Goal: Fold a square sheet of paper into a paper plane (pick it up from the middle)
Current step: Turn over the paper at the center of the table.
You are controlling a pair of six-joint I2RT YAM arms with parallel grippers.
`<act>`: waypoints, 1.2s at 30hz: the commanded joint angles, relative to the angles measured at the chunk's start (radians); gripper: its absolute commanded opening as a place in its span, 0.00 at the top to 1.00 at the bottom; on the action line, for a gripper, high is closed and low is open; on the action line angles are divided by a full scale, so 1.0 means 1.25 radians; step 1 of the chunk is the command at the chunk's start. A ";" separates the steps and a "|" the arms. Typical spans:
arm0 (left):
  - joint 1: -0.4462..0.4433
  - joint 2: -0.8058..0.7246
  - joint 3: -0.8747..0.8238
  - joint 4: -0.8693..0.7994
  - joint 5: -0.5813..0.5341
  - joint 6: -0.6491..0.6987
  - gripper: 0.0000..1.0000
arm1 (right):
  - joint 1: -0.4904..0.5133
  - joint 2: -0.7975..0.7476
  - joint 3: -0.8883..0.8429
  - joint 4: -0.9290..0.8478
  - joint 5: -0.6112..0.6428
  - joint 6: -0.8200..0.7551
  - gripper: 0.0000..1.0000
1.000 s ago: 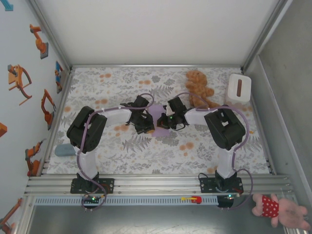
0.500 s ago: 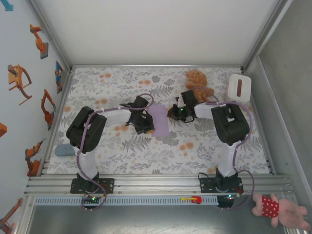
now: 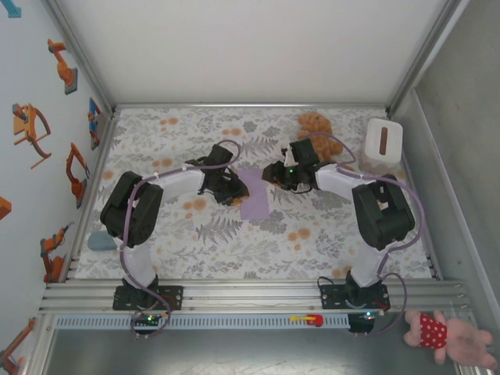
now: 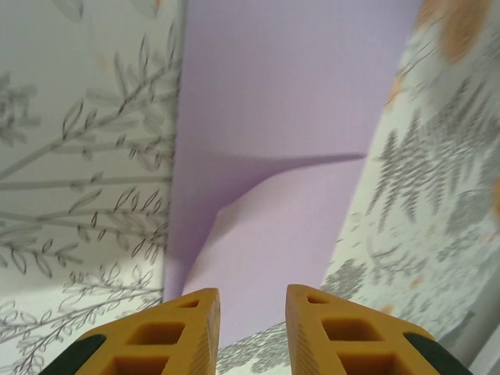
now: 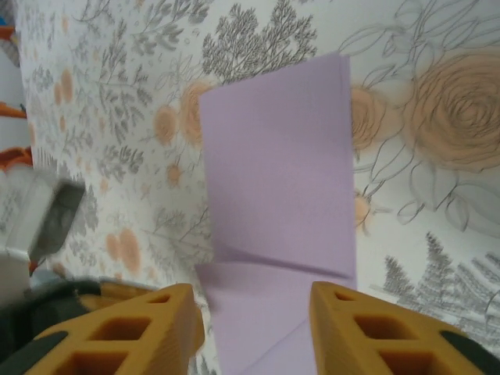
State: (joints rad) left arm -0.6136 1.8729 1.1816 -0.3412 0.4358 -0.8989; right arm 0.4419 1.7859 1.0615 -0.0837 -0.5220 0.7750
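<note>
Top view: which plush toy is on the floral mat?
The brown teddy bear, at the far edge of the floral mat beside the white rectangular box. The pink plush toy in red polka-dot clothing lies off it, on grey metal.

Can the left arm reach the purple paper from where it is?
Probably yes. The left gripper sits right at one edge of the purple paper, jaws a little apart, and nothing lies between it and the sheet. The right gripper is at the opposite edge, so it does not seem to block the way.
</note>
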 commanded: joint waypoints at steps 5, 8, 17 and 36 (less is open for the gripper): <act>0.013 0.061 0.067 0.010 0.027 0.006 0.72 | 0.031 -0.007 -0.038 -0.018 0.030 0.070 0.52; 0.017 0.079 0.071 0.012 0.020 0.009 0.72 | 0.037 0.005 -0.044 -0.003 0.032 0.085 0.53; 0.029 0.111 0.037 0.033 0.011 -0.012 0.73 | 0.043 0.042 -0.043 0.023 0.010 0.129 0.61; 0.031 0.109 -0.023 0.064 0.005 -0.070 0.76 | 0.044 0.102 0.000 0.005 0.003 0.137 0.70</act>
State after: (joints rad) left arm -0.5732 1.9854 1.1877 -0.2104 0.4648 -0.9665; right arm 0.4896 1.8931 1.0325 -0.0643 -0.5114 0.9455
